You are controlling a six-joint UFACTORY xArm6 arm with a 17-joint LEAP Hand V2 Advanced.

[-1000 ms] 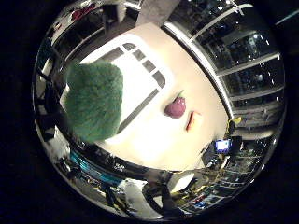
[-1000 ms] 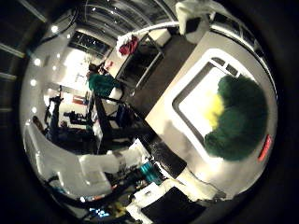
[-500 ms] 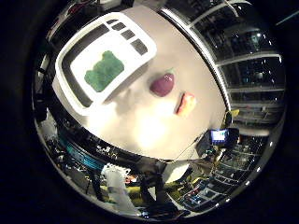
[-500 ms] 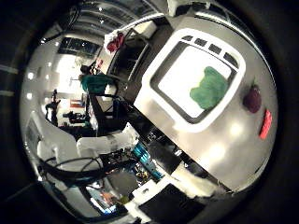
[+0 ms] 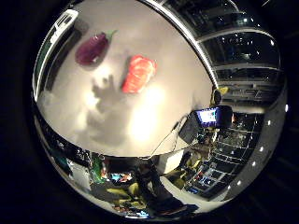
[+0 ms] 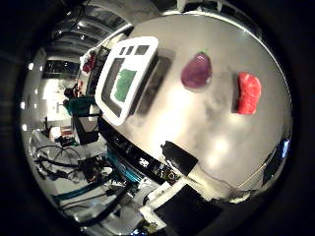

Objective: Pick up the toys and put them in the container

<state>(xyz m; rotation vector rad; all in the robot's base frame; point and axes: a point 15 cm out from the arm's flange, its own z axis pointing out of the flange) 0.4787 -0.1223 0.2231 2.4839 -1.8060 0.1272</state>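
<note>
Pretty dim overall, with bright glare patches on the table [image 5: 140,116], a hand-shaped shadow beside the red toy [image 5: 138,73], and heavy fisheye warping; edges go black.

A white rectangular plastic container [image 6: 129,78] sat at the frame's upper left on the pale grey surface [image 6: 197,128], holding a green fuzzy toy [image 6: 125,83]. A purple eggplant toy [image 6: 196,72] and a red-orange block toy [image 6: 248,92] lay apart at upper right.
</note>
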